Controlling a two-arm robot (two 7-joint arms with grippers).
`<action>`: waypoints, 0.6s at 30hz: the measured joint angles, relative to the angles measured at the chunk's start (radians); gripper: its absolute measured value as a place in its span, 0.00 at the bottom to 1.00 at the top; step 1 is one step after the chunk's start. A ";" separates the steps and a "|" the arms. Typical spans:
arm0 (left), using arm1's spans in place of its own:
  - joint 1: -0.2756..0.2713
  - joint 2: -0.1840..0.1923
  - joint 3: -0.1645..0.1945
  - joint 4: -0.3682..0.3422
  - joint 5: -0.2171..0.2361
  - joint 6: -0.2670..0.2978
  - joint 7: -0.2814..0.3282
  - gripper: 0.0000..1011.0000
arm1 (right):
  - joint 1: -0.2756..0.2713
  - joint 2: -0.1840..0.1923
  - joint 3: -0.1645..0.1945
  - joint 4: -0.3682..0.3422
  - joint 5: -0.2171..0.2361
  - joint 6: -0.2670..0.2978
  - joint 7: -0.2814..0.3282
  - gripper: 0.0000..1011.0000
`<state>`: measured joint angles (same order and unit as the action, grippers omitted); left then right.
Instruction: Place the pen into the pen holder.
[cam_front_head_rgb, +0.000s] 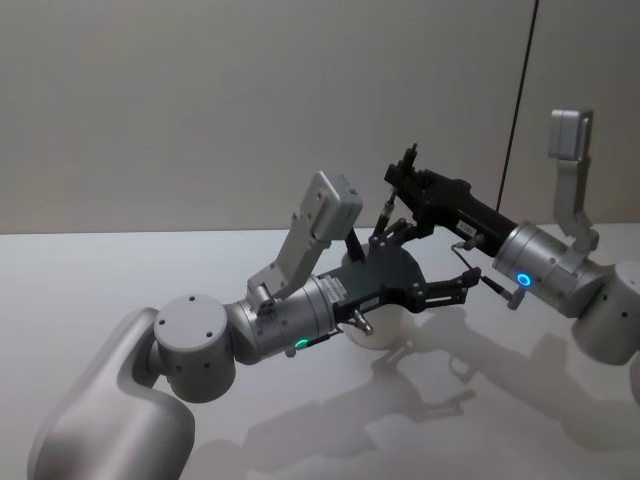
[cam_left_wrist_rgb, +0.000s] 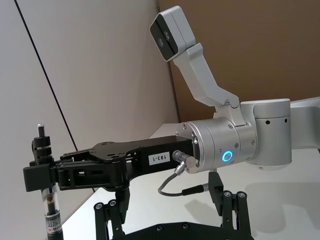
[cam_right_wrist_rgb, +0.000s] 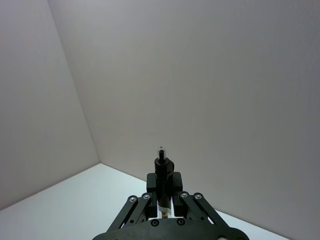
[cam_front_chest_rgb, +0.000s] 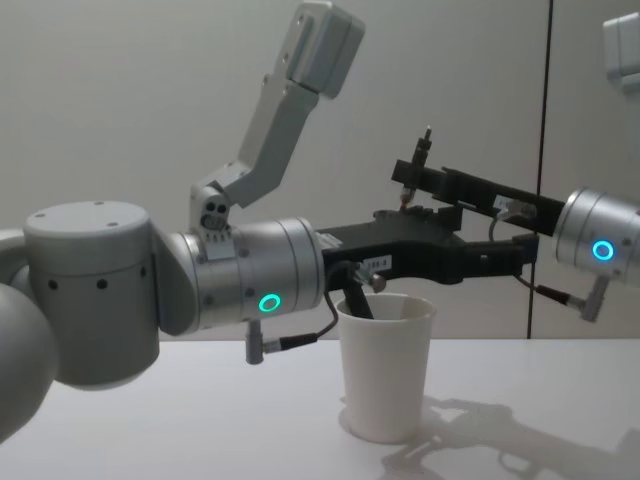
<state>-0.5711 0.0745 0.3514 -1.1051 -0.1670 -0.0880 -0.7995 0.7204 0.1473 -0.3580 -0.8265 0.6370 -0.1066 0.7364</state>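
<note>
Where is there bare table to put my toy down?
The white table is bare along the wall on the robot's left side, and at the front edge before the pen holder. It is crowded around the cup: the left hand reaches over it, and the right hand holds the pen above.

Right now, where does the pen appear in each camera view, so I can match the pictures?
Head view: the pen is upper centre, upright in the right gripper.
Left wrist view: far left edge, clamped upright.
Right wrist view: lower centre, standing between the fingers.
Chest view: upper centre-right, above and behind the white cup.
Shared landmark: the black right gripper shut around it.
</note>
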 joint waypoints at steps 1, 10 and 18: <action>0.000 0.000 0.000 0.000 0.000 0.000 0.000 0.99 | 0.001 0.000 -0.001 0.001 -0.002 0.000 -0.001 0.15; 0.000 0.000 0.000 0.000 0.000 0.000 0.000 0.99 | 0.002 -0.001 -0.001 0.003 -0.006 0.005 -0.002 0.15; 0.000 0.000 0.000 0.000 0.000 0.000 0.000 0.99 | -0.001 0.002 -0.002 -0.011 -0.006 0.014 -0.002 0.15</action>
<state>-0.5710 0.0742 0.3515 -1.1052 -0.1674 -0.0879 -0.7995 0.7191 0.1496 -0.3600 -0.8376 0.6306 -0.0929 0.7345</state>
